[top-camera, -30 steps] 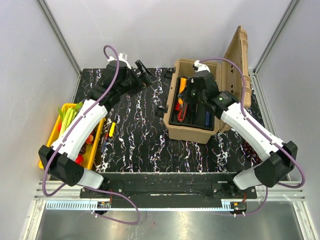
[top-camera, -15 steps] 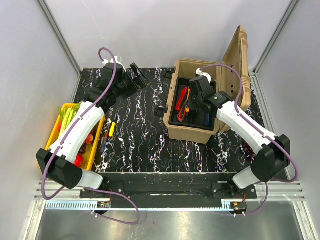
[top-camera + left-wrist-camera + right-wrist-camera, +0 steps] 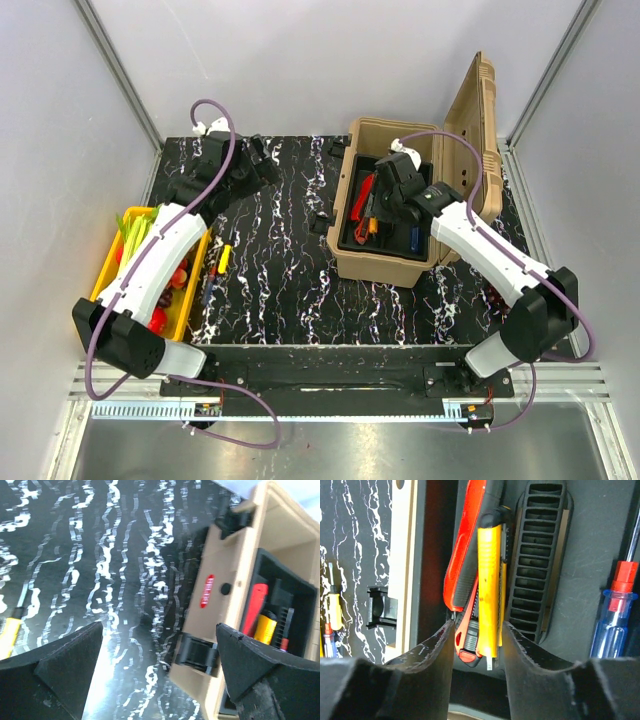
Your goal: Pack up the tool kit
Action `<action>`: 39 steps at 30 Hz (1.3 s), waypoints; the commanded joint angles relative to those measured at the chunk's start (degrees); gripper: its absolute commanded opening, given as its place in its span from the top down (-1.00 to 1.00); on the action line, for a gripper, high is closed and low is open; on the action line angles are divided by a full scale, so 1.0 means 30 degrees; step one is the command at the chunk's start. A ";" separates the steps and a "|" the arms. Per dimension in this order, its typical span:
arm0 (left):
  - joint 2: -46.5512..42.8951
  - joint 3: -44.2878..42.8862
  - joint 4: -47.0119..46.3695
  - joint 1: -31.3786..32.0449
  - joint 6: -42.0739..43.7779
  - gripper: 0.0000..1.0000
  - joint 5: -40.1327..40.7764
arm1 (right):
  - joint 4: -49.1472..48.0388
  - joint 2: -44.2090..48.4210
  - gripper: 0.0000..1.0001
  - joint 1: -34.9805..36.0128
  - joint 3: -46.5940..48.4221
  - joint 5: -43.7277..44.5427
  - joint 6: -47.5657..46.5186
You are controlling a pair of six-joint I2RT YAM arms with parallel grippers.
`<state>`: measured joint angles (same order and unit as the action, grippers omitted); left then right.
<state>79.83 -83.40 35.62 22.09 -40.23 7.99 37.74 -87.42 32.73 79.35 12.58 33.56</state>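
Because the right arm reaches over the open toolbox (image 3: 385, 262) at the far right of the desk (image 3: 280, 260), the overhead view hides much of the black inner tray (image 3: 592, 540), and only slivers of red, orange and blue show beside the wrist. The right wrist view is clearer: the right end effector (image 3: 478, 630) hangs low in the tray with a finger on either side of a yellow utility knife (image 3: 489, 580) and a red-handled tool (image 3: 467, 555) lying together. Whether the fingers press on them or merely flank them cannot be told. The red handle's far end is cut off by the frame's top. So is the shaft of a blue-handled screwdriver (image 3: 611, 625) at the tray's right. A black ribbed piece (image 3: 538, 565) lies between it and the knife. The left end effector (image 3: 157, 635) is spread wide and empty above the desk's far left. Its view is blurred, and the red label (image 3: 208, 590) on the box wall is unreadable. A yellow-handled screwdriver (image 3: 223, 257) lies near the left edge beside a yellow tray (image 3: 100, 270).
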 commanded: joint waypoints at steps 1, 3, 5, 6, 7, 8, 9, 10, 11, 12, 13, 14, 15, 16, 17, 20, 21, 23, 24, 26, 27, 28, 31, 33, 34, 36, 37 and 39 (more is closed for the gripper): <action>0.0283 0.0785 0.1077 -0.0885 0.1776 -0.98 0.2169 | 0.0635 0.0573 -0.03 -0.0041 0.0911 0.1344 -0.0229; 0.0488 0.1253 0.1340 -0.1179 0.2215 -0.98 0.2696 | 0.0489 0.0953 -0.09 -0.0012 0.1175 0.1315 -0.0405; 0.0897 0.1693 0.1662 -0.1501 0.2713 -0.98 0.2903 | 0.0371 0.1393 -0.11 -0.0012 0.1555 0.1315 -0.0552; 0.1189 0.1811 0.1866 -0.1619 0.3006 -0.98 0.3107 | 0.0342 0.1540 -0.12 -0.0012 0.1731 0.1431 -0.0581; 0.1511 0.1870 0.2216 -0.1707 0.3154 -0.98 0.3283 | 0.0341 0.1657 -0.13 -0.0041 0.1907 0.1490 -0.0698; 0.1949 0.1929 0.2568 -0.1737 0.3445 -0.98 0.3400 | 0.0341 0.1745 -0.15 -0.0041 0.2083 0.1491 -0.0786; 0.2389 0.1958 0.2803 -0.1737 0.3709 -0.98 0.3518 | 0.0370 0.1775 -0.16 -0.0070 0.2201 0.1520 -0.0845; 0.2799 0.1988 0.3154 -0.1766 0.3857 -0.98 0.3606 | 0.0371 0.1892 -0.18 -0.0041 0.2260 0.1520 -0.0903; 0.3267 0.2046 0.3447 -0.1766 0.4003 -0.98 0.3665 | 0.0371 0.1922 -0.19 -0.0041 0.2318 0.1520 -0.0933; 0.3649 0.2133 0.3624 -0.1766 0.4121 -0.98 0.3694 | 0.0313 0.1922 -0.19 -0.0041 0.2319 0.1491 -0.0962; 0.4059 0.2192 0.3800 -0.1766 0.4180 -0.98 0.3637 | 0.0312 0.1922 -0.20 -0.0041 0.2261 0.1462 -0.0962; 0.4382 0.2367 0.3860 -0.1766 0.4210 -0.98 0.3607 | 0.0312 0.1951 -0.21 -0.0041 0.2231 0.1403 -0.0962; 0.4617 0.2572 0.3831 -0.1766 0.4268 -0.98 0.3607 | 0.0283 0.1951 -0.21 -0.0041 0.2115 0.1345 -0.0962; 0.4881 0.2748 0.3947 -0.1766 0.4298 -0.98 0.3897 | 0.0225 0.1980 -0.21 -0.0041 0.2056 0.1315 -0.0962; 0.5115 0.2808 0.4122 -0.1766 0.4298 -0.98 0.4248 | 0.0195 0.2010 -0.21 -0.0041 0.1968 0.1228 -0.0962; 0.5556 0.3305 0.3629 -0.1766 0.4531 -0.98 0.4661 | 0.0078 0.2127 -0.22 -0.0071 0.1705 0.1168 -0.0992; 0.5644 0.3451 0.3249 -0.1824 0.4851 -0.98 0.4487 | 0.0049 0.2185 -0.22 -0.0070 0.1675 0.1139 -0.0992; 0.6023 0.3511 0.2050 -0.1999 0.5292 -0.98 0.3903 | -0.0127 0.2215 -0.23 -0.0129 0.1471 0.0965 -0.0992; 0.6577 0.3192 0.1783 -0.2291 0.5236 -0.98 0.3494 | -0.0244 0.2186 -0.23 -0.0187 0.1411 0.0818 -0.0992; 0.7486 0.2839 0.1460 -0.2818 0.5001 -0.98 0.2731 | -0.0157 0.2069 -0.23 -0.0333 0.1440 0.0554 -0.0992; 0.7810 0.2750 0.1139 -0.3053 0.4914 -0.98 0.2409 | -0.0186 0.2069 -0.23 -0.0363 0.1440 0.0524 -0.0963; 0.7958 0.2750 0.0846 -0.3230 0.4797 -0.98 0.2318 | -0.0128 0.2098 -0.23 -0.0450 0.1353 0.0495 -0.0933; 0.8106 0.2925 -0.0033 -0.3553 0.4738 -0.87 0.2259 | -0.0157 0.2361 -0.24 -0.0597 0.1119 0.0436 -0.0904; 0.8193 0.3130 -0.0590 -0.3758 0.4796 -0.76 0.1909 | -0.0157 0.2507 -0.24 -0.0773 0.1001 0.0466 -0.0904; 0.8310 0.3130 -0.0680 -0.3875 0.4796 -0.72 0.1820 | -0.0128 0.2537 -0.24 -0.0832 0.1001 0.0436 -0.0904; 0.8574 0.3159 -0.0826 -0.3992 0.4650 -0.61 0.1761 | -0.0128 0.2537 -0.24 -0.0978 0.1030 0.0378 -0.0904; 0.8720 0.3189 -0.0798 -0.4051 0.4446 -0.57 0.1761 | -0.0127 0.2508 -0.25 -0.1037 0.1059 0.0319 -0.0933; 0.8925 0.3422 -0.1030 -0.4052 0.4123 -0.52 0.1586 | -0.0069 0.2362 -0.25 -0.1096 0.1263 0.0173 -0.0991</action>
<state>105.32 -73.23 36.12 10.22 -26.61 14.55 38.83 -82.35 30.17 82.24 13.87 31.31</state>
